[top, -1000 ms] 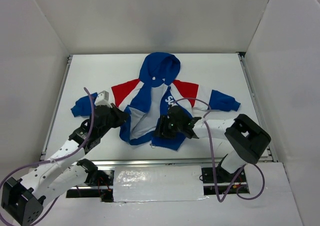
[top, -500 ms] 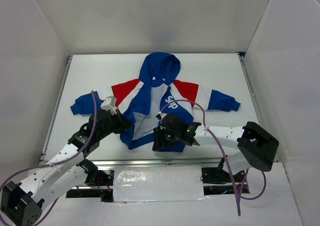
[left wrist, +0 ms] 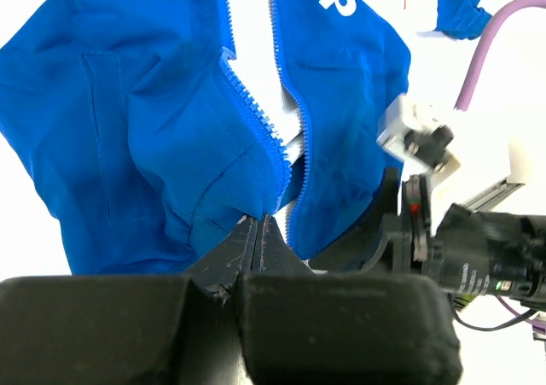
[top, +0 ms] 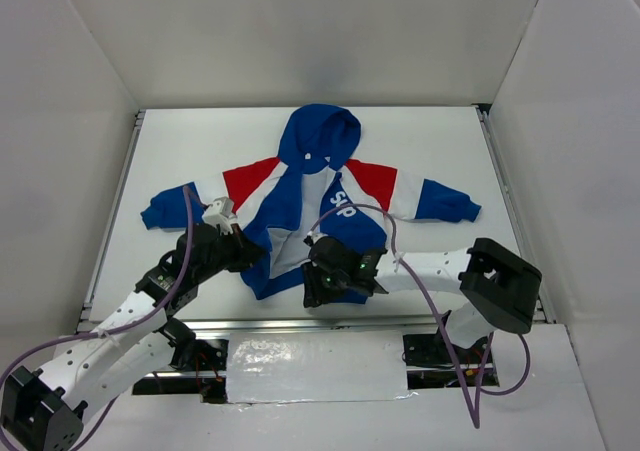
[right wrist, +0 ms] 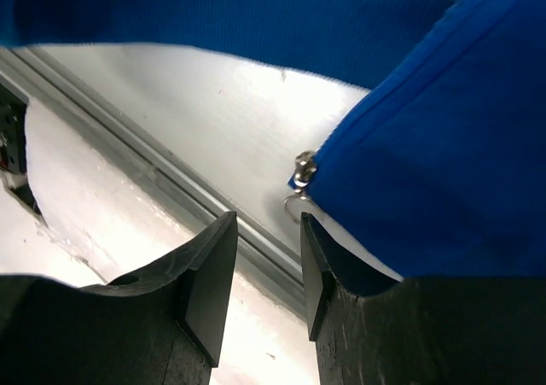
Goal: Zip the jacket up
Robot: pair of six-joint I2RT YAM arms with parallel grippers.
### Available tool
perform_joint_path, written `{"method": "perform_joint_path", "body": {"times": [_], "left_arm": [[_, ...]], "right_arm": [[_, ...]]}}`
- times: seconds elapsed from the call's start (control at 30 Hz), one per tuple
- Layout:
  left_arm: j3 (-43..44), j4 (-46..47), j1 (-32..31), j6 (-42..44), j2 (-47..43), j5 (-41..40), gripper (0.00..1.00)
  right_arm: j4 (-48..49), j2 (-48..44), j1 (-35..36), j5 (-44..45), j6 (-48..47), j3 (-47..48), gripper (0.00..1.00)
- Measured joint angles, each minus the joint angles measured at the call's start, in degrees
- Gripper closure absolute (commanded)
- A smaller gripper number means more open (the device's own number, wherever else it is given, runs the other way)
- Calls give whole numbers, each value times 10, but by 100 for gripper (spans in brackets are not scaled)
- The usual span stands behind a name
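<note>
The jacket [top: 320,136] lies face up and unzipped on the white table, hood far, sleeves spread. My left gripper [top: 250,255] is shut on the bottom hem of the jacket's left front panel [left wrist: 128,103], beside the open zipper teeth [left wrist: 256,112]; its tips [left wrist: 256,220] pinch blue fabric. My right gripper [top: 316,287] is at the bottom corner of the right front panel [right wrist: 444,146]. Its jaws [right wrist: 268,231] are open and hold nothing. The silver zipper slider [right wrist: 303,170] with its ring pull hangs just beyond the right fingertip [right wrist: 314,248].
A metal rail [top: 300,323] runs along the table's near edge, right under my right gripper, and shows in the right wrist view [right wrist: 171,189]. White walls enclose the table on three sides. Purple cables [top: 185,241] loop over both arms.
My right gripper has moved nearer along the right panel to its bottom corner by the rail. My left gripper has shifted slightly right and nearer, still holding the hem.
</note>
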Motion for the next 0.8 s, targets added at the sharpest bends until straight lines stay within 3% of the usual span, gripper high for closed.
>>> {"method": "perform_joint_path", "body": {"times": [0.27, 0.47, 0.63, 0.8], "left_arm": [[-2, 0, 0, 2, -1, 3, 100], [-2, -1, 0, 9, -1, 7, 100], [-2, 0, 0, 12, -1, 10, 100], [-2, 2, 0, 12, -1, 17, 100]], "right_arm": [[9, 33, 55, 2, 13, 4, 57], [19, 9, 64, 6, 23, -3, 54], [9, -42, 61, 54, 23, -2, 51], [-12, -14, 50, 103, 23, 2, 51]]}}
